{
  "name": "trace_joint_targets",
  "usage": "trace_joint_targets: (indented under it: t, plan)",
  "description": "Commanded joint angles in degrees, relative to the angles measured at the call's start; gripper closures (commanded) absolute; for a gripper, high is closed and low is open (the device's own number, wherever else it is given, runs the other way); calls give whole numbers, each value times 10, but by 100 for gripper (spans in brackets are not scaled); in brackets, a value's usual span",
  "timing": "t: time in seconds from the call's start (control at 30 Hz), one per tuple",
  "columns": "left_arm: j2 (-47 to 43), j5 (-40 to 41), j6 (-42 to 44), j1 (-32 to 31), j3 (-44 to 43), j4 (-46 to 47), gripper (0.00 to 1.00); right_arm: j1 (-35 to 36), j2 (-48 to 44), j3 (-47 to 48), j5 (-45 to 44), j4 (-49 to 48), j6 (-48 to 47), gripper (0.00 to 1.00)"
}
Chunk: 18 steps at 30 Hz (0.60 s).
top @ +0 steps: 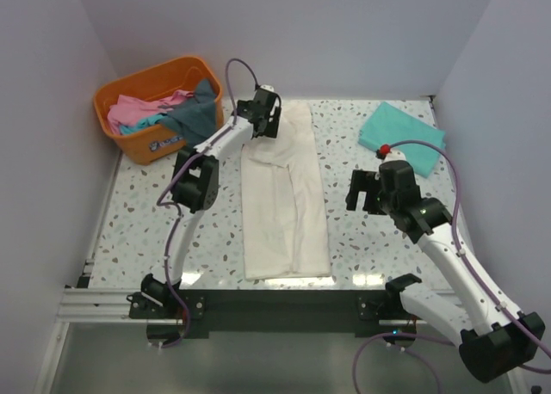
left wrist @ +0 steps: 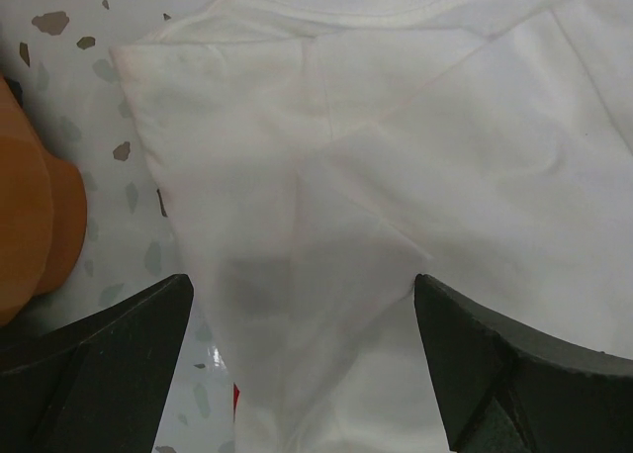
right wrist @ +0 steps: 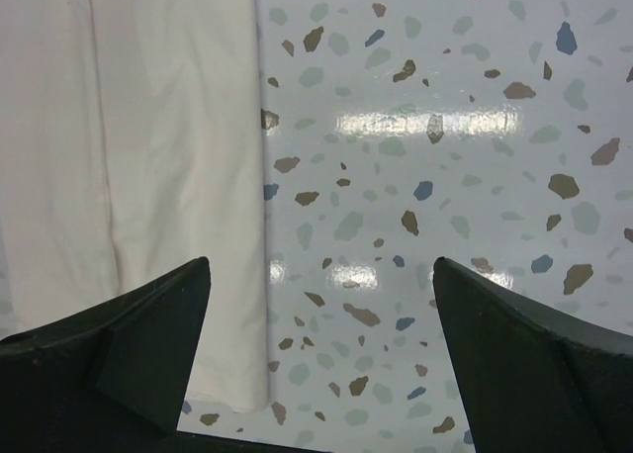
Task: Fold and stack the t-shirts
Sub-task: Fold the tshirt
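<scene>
The cream-white t-shirt (top: 284, 196) lies flat in the middle of the table, folded lengthwise into a long strip, its print side down. My left gripper (top: 263, 119) is open over its far left corner. In the left wrist view the white cloth (left wrist: 396, 156) lies between and under the wide-apart fingers (left wrist: 99, 364), and a sliver of red print (left wrist: 235, 394) shows under its edge. My right gripper (top: 362, 192) is open and empty just right of the shirt. Its wrist view shows the shirt's right edge (right wrist: 129, 176) and bare table between the fingers (right wrist: 524, 364). A folded teal-green t-shirt (top: 400, 134) lies at the far right.
An orange plastic basket (top: 155, 101) stands at the far left corner holding pink (top: 133, 110) and dark grey-blue (top: 196, 110) shirts. Its side shows in the left wrist view (left wrist: 30, 226). White walls close in the table on three sides.
</scene>
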<state>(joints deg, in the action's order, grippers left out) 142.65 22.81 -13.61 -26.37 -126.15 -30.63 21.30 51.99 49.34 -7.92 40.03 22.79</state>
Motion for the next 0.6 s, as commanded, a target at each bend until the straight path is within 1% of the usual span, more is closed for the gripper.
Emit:
trace_joint_targets:
  t: [0.0, 0.13, 0.27, 0.33, 0.4, 0.47, 0.57]
  plan:
    - [13, 11, 28, 4, -13, 27, 0, -1, -7, 15, -29, 12, -13, 1]
    - [16, 5, 33, 7, -10, 32, 0, -1, -4, 18, -40, 12, -14, 1]
    - [12, 16, 33, 7, -4, 37, 0, -1, 0, 16, -46, 8, -15, 1]
    - [-2, 1, 38, 7, 9, 49, 0, 0, 4, 16, -51, 7, -16, 1]
    - [-28, -27, 54, 6, 46, 66, 0, 0, 6, 16, -57, 10, -17, 1]
    - [-43, -36, 65, 6, 83, 91, 0, -1, 7, 15, -60, 9, -18, 1]
    - [-46, -32, 65, 6, 77, 83, 0, -1, 8, 16, -63, 3, -19, 1]
